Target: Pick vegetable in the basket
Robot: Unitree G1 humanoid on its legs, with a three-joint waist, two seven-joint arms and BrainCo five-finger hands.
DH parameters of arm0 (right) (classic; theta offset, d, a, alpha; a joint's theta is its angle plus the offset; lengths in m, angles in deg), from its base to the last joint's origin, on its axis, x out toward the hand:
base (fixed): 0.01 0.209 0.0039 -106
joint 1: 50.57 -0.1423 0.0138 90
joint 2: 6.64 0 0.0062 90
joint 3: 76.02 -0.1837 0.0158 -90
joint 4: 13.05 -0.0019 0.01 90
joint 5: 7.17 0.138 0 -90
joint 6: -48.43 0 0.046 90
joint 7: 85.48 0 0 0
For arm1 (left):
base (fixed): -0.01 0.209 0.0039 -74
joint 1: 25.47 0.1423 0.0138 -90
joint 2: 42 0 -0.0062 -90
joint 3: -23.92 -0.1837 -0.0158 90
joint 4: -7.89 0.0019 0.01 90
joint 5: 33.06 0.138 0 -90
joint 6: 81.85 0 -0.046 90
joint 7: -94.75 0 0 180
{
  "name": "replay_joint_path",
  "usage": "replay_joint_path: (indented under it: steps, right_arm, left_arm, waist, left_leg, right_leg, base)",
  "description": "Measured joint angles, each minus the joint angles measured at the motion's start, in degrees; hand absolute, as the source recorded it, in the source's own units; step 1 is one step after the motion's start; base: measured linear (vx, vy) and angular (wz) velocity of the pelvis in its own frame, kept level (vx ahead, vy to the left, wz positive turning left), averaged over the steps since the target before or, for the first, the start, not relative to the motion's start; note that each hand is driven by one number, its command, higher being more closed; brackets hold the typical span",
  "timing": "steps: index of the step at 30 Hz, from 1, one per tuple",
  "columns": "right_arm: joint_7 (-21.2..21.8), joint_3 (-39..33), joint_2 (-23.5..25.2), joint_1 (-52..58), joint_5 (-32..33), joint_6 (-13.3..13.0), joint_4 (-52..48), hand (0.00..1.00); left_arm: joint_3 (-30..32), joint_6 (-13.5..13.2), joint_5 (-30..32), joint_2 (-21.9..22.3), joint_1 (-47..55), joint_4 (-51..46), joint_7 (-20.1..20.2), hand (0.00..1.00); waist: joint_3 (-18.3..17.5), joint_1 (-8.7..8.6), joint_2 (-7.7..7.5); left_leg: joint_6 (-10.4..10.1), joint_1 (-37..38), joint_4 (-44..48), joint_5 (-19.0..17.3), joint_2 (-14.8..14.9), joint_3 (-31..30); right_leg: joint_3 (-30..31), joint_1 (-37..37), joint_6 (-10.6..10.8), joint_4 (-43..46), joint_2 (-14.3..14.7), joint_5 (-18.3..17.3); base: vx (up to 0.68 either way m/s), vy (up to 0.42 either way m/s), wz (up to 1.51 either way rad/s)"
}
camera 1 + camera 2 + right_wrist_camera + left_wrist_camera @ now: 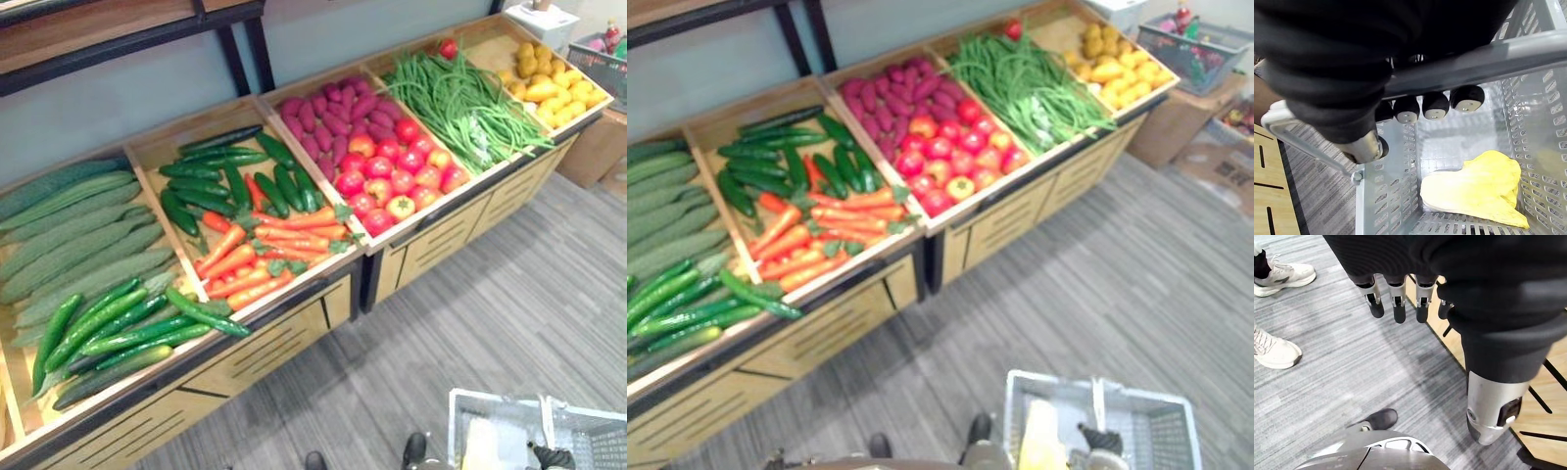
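Right hand (1420, 105) grips the grey basket handle (1474, 61), left hand (1396, 303) hangs loose-fingered; a slipping grip would spill the yellow cabbage (1474, 188).

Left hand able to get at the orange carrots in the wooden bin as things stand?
Probably yes: the left hand hangs open and empty over the floor, and the orange carrots lie uncovered at the bin's front, though it must rise first.

Premises: a grocery shop. Sloped wooden bins (157, 145) display sorted cucumbers (127, 328), carrots (245, 264), tomatoes (392, 176) and beans (460, 103). A grey shopping basket (495, 396) is present.
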Motion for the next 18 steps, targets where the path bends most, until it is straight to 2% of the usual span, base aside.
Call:
replay_joint_path:
  steps: [2, 6, 7, 18]
  right_arm:
    - [0.01, 0.64, 0.18, 0.0, 0.01, 0.0, 0.0, 1.0]
    - [0.14, 2.42, 0.98, 0.11, 0.09, -0.02, 0.0, 1.0]
    - [1.24, 7.86, 1.58, 1.75, 1.89, -0.89, -0.55, 1.0]
    - [2.15, 9.34, 1.65, 2.3, 2.52, -0.95, -0.82, 1.0]
  left_arm:
    - [-0.66, -0.45, -0.14, -0.91, -0.49, -0.02, 0.1, 0.0]
    - [-1.1, -1.08, -0.43, -2.3, -1.0, -0.24, 0.11, 0.0]
    - [-3.45, -1.07, -0.45, -2.87, -0.96, -0.25, 0.48, 0.0]
    - [-3.34, -1.06, -0.47, -2.87, -1.05, -0.01, 0.64, 0.0]
  waist:
    - [-0.07, 0.04, 0.11]
    - [-0.17, 0.05, -1.29]
    - [-1.27, 0.11, -2.12]
    - [-1.42, -0.04, -2.14]
  left_leg:
    - [0.03, 0.63, -0.03, -0.09, -0.19, 0.0]
    - [0.2, 1.52, -0.02, -0.34, -0.37, -0.08]
    - [0.24, 2.03, -0.03, -0.37, -0.48, 0.23]
    - [0.11, 4.35, 0.25, -0.66, -0.22, 1.75]
  right_leg:
    - [0.2, 0.19, 0.02, 0.03, -0.13, 0.01]
    - [0.49, 1.06, 0.02, 0.04, -0.32, 0.02]
    - [1.4, 1.19, 0.26, -0.08, -0.27, 0.17]
    - [3.47, 2.38, 0.29, -0.04, 0.23, 0.21]
  base:
    - [0.0, 0.0, 0.0]
    - [0.0, 0.003, 0.01]
    - [0.0, 0.0, 0.0]
    - [-0.02, -0.007, -0.1]
